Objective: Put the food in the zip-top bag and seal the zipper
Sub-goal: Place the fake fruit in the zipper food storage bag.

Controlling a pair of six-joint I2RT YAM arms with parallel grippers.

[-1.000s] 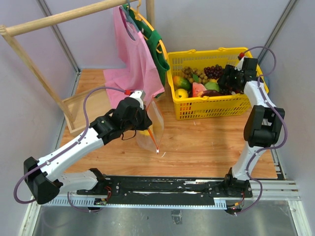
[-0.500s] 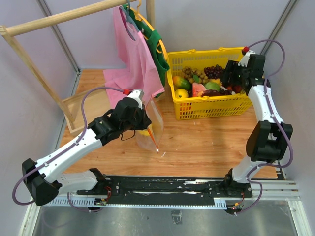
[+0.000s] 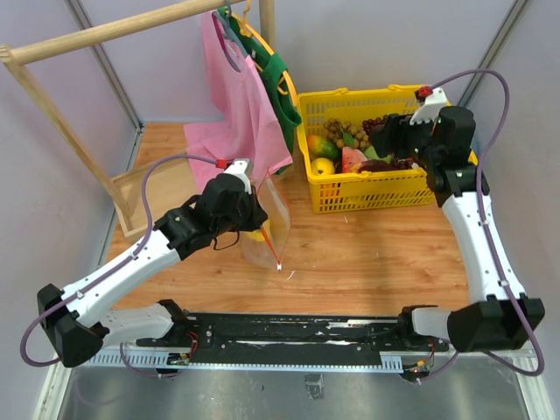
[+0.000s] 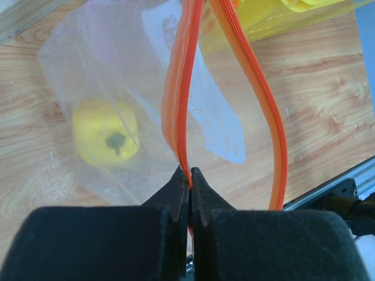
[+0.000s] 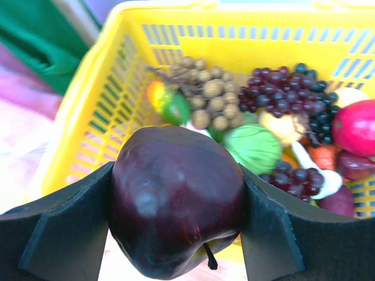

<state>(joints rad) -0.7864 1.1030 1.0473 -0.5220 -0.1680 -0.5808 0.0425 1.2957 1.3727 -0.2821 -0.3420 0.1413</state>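
Setting: wooden counter [image 3: 367, 254] is lying between pale walls, with both arm bases sitting at its near edge.
Left tool [image 4: 189, 173]: is pinching fully closed on the zipper [image 4: 179, 88], its two black fingertips pressing together on one red-orange lip.
Zipper: is gaping. The pinched lip is running straight up from the jaws while the other lip is bowing away to the right, leaving the mouth open.
Zip-top bag [image 4: 123, 64]: is hanging from the left tool over the middle-left of the counter. I cannot tell whether its lower end is resting on the wood.
Yellow pepper [image 4: 105, 139]: is lying inside the bag, showing through the clear plastic with its dark stem facing the wrist camera.
Right tool [image 5: 176, 225]: is clamping the dark red fruit [image 5: 176, 181], its fingers standing wide and pressing on both flanks.
Dark red fruit: is filling the whole gap between the fingers, stalk pointing down, hovering above the basket [image 5: 105, 99].
Basket: is sitting at the back of the counter, right of centre, close to the bag. It is holding a dark grape bunch [image 5: 287, 93], a brown cluster [image 5: 208, 99] and a green piece [image 5: 253, 146] among other produce.
Back left: a pink cloth bag [image 3: 241, 96] and a green cloth bag [image 3: 280, 87] are hanging from a wooden rail [image 3: 105, 31], and a wooden tray [image 3: 149, 197] is lying below them.
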